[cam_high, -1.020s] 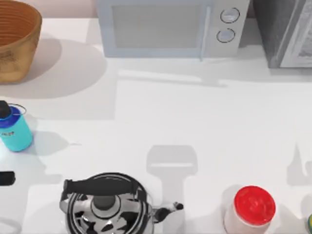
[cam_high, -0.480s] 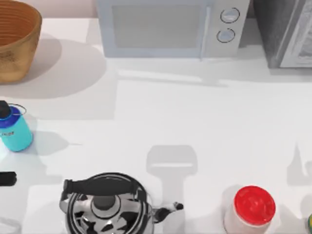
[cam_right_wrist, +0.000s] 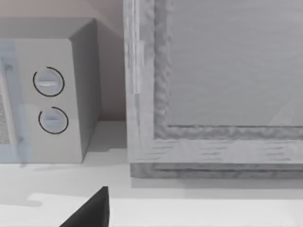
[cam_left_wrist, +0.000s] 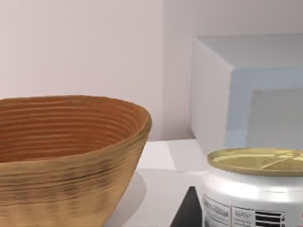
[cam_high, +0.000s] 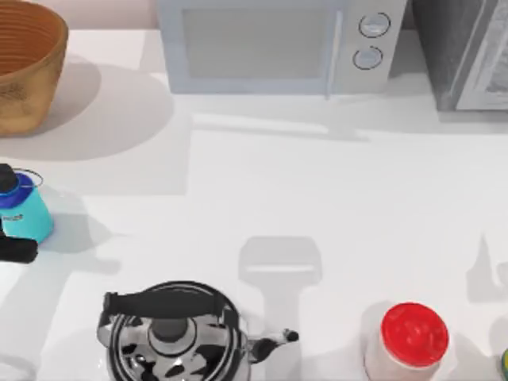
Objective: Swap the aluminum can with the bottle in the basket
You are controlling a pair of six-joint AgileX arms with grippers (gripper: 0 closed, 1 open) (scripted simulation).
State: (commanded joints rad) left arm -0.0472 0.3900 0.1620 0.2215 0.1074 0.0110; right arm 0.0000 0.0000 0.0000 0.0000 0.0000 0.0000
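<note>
Top view: teal-blue bottle upright on the white table at far left, well apart from the wicker basket, which is cut off by the frame at the top-left corner. Basket interior visible only in part. Dark tip of the left gripper enters from the left edge, just beside the base of the bottle, possibly touching it; rest of the arm out of frame, finger spacing impossible to tell.

Left wrist view: aluminum can very close to the lens, gold top and white side, lower part cut off; 1 dark finger edge just beside it. Grip on the can not confirmable. Basket beyond it.

Right wrist view: dark finger at the frame edge, facing the microwave; right gripper state unreadable.

Elsewhere: kettle, red-lidded jar.
</note>
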